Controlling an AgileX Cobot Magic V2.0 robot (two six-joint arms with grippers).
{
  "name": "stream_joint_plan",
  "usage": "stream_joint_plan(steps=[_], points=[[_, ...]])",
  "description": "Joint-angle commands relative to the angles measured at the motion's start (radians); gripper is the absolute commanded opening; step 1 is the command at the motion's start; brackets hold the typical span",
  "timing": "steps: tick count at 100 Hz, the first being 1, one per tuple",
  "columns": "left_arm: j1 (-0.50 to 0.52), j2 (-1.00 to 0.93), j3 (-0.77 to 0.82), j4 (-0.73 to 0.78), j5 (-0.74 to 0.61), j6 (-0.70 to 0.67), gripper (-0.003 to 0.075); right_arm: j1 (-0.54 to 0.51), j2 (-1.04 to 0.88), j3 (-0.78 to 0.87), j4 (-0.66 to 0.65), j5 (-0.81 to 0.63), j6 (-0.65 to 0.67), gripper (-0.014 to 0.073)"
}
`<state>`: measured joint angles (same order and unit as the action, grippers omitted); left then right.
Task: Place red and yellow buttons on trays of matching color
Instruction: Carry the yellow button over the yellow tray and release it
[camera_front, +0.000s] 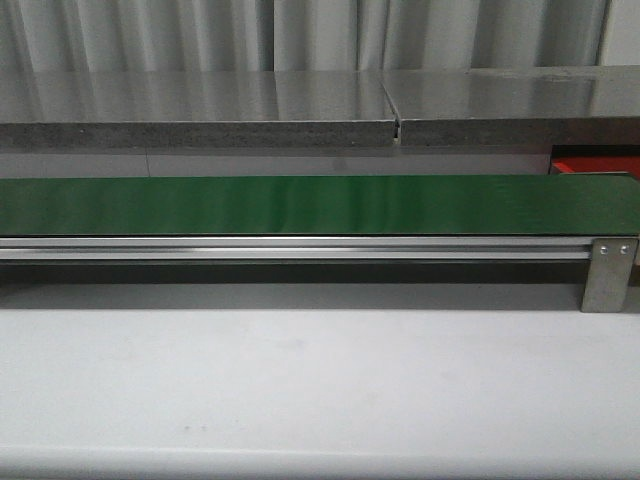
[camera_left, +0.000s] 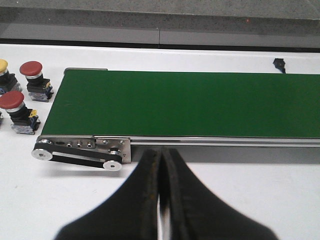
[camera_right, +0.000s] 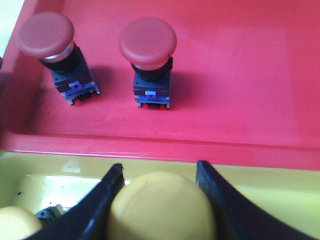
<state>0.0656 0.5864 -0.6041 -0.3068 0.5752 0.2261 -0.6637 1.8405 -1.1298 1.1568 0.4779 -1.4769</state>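
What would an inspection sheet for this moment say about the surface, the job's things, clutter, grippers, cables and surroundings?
Surface: white table carrying a long green belt, bare in the front view.
Job's things: two red buttons stand upright in the red tray; a yellow button sits between the right gripper's fingers above the yellow tray, and part of another yellow button shows there. By the belt's end wait two more red buttons and one yellow button.
Clutter: small dark object beyond the belt.
Grippers: left gripper shut, empty; right gripper closed around the yellow button.
Cables: nothing seen.
Surroundings: grey ledge, pale curtain.
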Motion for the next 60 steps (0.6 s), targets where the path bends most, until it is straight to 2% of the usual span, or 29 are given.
stream_joint_plan(steps=[1,23,60], points=[[-0.006,-0.001,-0.026,-0.020,-0.071,-0.003,-0.0020,-0.006,-0.020,-0.023,0.076,-0.005,-0.049,0.0076],[-0.006,-0.001,-0.026,-0.020,-0.071,-0.003,-0.0020,-0.006,0.017,-0.023,0.115,-0.009,-0.098,0.0076],[-0.006,-0.001,-0.026,-0.020,-0.071,-0.003,-0.0020,-0.006,0.062,-0.023,0.116,-0.007,-0.098,0.0089]])
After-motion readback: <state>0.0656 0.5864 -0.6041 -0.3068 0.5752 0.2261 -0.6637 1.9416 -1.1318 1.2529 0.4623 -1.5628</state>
